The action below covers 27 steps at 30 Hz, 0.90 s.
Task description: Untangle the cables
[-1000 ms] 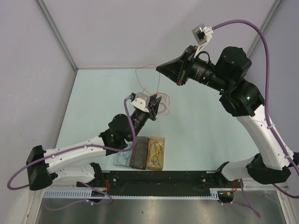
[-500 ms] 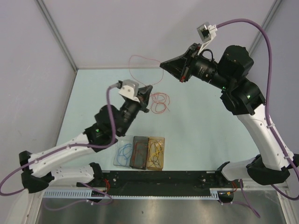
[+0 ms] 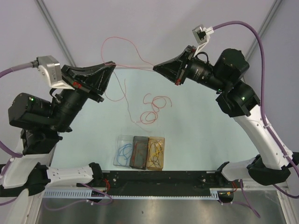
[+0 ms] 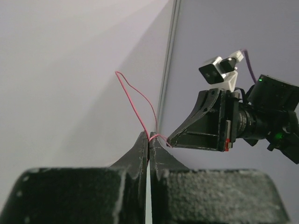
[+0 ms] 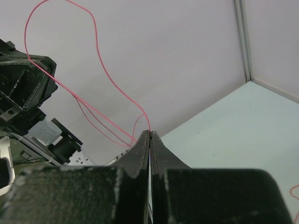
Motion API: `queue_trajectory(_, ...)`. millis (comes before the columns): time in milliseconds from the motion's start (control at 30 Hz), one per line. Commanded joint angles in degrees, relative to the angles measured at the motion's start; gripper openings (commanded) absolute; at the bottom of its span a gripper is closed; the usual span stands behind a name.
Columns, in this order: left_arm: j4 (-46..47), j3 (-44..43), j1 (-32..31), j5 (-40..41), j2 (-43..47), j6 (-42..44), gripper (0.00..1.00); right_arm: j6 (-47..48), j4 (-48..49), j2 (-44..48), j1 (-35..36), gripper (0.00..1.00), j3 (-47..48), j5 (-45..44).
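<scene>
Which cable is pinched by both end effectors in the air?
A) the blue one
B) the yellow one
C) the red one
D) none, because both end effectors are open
C: the left end effector and the right end effector are both shut on the red cable, which arcs up in a loop between their tips.

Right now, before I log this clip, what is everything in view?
red cable: one, red, held up in the air, tail hanging to the table
cable loops: one cluster, red, mid-table
clear tray: one, near edge, holding a blue cable
dark tray: one, beside it, holding a reddish cable
amber tray: one, rightmost of the three, holding a yellow cable
table: one, pale green
arm cables: two, purple, along the arms
left end effector: one, black, shut on the red cable
right end effector: one, black, shut on the red cable
</scene>
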<state>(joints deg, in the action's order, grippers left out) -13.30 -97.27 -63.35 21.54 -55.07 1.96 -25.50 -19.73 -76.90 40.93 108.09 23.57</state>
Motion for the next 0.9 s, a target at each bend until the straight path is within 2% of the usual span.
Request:
queue_trajectory(0, -3.30, -4.94, -0.10, -3.52, 0.58, -0.37, 0.00, -1.48, 0.13, 0.18, 1.08, 0.00, -2.79, -0.98)
queue_trajectory(200, -1.65, 3.40, -0.10, -3.00, 4.18, -1.34, 0.00, -4.91, 2.59, -0.87, 3.46, 0.00, -11.66, -0.63)
queue_trajectory(233, -1.64, 4.02, -0.10, -2.56, 4.27, -1.34, 0.00, -5.35, 2.41, -1.14, 3.54, 0.06, -13.07, -0.63)
queue_trajectory(267, -2.77, 3.85, -0.10, -1.77, 3.92, -0.99, 0.00, -5.79, 1.19, -1.32, 3.28, 0.19, -14.48, -1.59)
queue_trajectory(300, -3.31, 3.50, -0.10, 0.06, 3.66, -0.90, 0.00, -6.40, 0.66, -1.32, 3.02, 0.49, -17.88, -2.47)
queue_trajectory(333, -3.75, 3.06, -0.10, 1.21, 3.48, -0.64, 0.00, -6.50, -0.13, -0.88, 2.67, 0.58, -19.74, -3.52)
queue_trajectory(400, -4.10, 2.97, -0.10, 3.41, 3.39, 0.41, 0.00, -6.76, -2.85, -0.01, 1.70, 0.71, -25.00, -8.87)
queue_trajectory(533, -3.58, 2.44, -0.10, 5.00, 3.39, 1.73, 0.00, -7.55, -3.92, 2.63, 0.65, 0.75, -34.40, -16.18)
queue_trajectory(633, -2.87, 1.91, -0.10, 5.09, 2.78, 2.44, 0.00, -7.29, -1.11, 1.76, 0.47, 0.75, -38.91, -15.40)
queue_trajectory(867, -2.52, 0.60, -0.10, 5.62, 1.89, 3.32, 0.00, -8.17, 3.02, -4.65, -0.15, 0.74, -39.89, -12.15)
